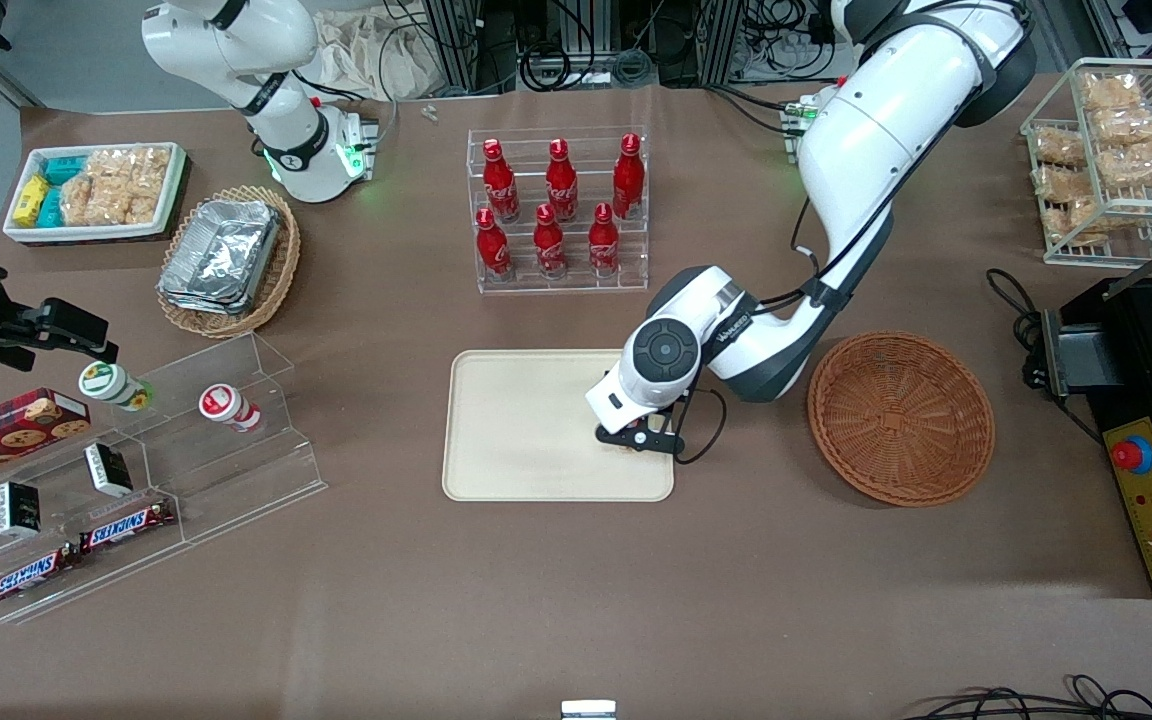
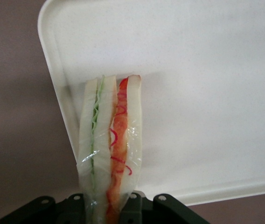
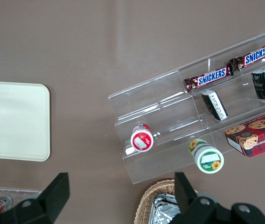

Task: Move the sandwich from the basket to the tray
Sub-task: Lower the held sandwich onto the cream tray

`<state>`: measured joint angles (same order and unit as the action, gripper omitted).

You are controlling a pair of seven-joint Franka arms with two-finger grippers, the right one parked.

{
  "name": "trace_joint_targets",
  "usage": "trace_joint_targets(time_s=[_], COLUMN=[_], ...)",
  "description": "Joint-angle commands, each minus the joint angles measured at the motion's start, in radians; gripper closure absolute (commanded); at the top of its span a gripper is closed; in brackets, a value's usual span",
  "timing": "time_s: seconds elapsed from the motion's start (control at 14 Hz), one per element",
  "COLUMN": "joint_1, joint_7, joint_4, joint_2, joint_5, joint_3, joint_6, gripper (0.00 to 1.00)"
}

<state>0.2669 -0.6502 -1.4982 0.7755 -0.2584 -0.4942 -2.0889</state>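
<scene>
The left arm's black two-finger gripper [image 1: 639, 437] hung low over the flat cream-beige rectangular tray [image 1: 516, 420], at the tray's corner nearest the front camera and closest to the round reddish-brown woven wicker basket [image 1: 901, 417]. In the left wrist view the gripper [image 2: 113, 205] was closed narrowly on the small triangular sandwich [image 2: 110, 149], a wedge of pale white bread wrapped in clear film, with green filling along one seam and red and orange along the other. The wedge pointed away from the fingers, over the tray [image 2: 193, 93] just inside its rounded rim; whether it touched the tray's surface could not be told. In the front view the sandwich was almost wholly hidden under the wrist.

The wicker basket held nothing and sat on the brown table [image 1: 576, 600] just beside the tray, toward the working arm's end. Farther from the front camera than the tray, a clear acrylic stand [image 1: 558, 212] held six red cola bottles in two rows. Toward the parked arm's end, a lighter tan wicker basket [image 1: 284, 278] carried stacked silver foil trays, a white rectangular bin [image 1: 96, 192] held snack packets, and a clear stepped display [image 1: 136, 470] bore two small cups, dark packets and two Snickers bars. A white wire rack [image 1: 1116, 160] of bagged snacks stood at the working arm's end.
</scene>
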Motion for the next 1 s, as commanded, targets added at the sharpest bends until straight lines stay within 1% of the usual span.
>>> trace_joint_targets(time_s=[0.0,0.14,0.21,0.29,0.36,0.43,0.57,0.71,0.86,0.93], joint_1=[0.011,0.012,0.014,0.021,0.026,0.026,0.026,0.025,0.020,0.017], joint_7=[-0.104,-0.141,-0.152,-0.166,-0.190,-0.218,-0.233,-0.233,-0.238,-0.256], joint_4=[0.003,0.006,0.009,0.013,0.018,0.018,0.018,0.019,0.010,0.018], joint_2=[0.016,0.033,0.042,0.051,0.056,0.063,0.076,0.074,0.047,0.013], joint_5=[-0.070,-0.108,-0.110,-0.110,-0.113,-0.126,-0.163,-0.189,-0.190,-0.177], joint_3=[0.002,0.002,0.002,0.002,0.002,0.002,0.002,0.002,0.002,0.000], joint_6=[-0.051,-0.059,-0.059,-0.065,-0.075,-0.088,-0.092,-0.091,-0.064,-0.009], gripper=[0.97,0.96,0.95,0.92,0.83,0.67,0.00,0.00,0.00,0.00])
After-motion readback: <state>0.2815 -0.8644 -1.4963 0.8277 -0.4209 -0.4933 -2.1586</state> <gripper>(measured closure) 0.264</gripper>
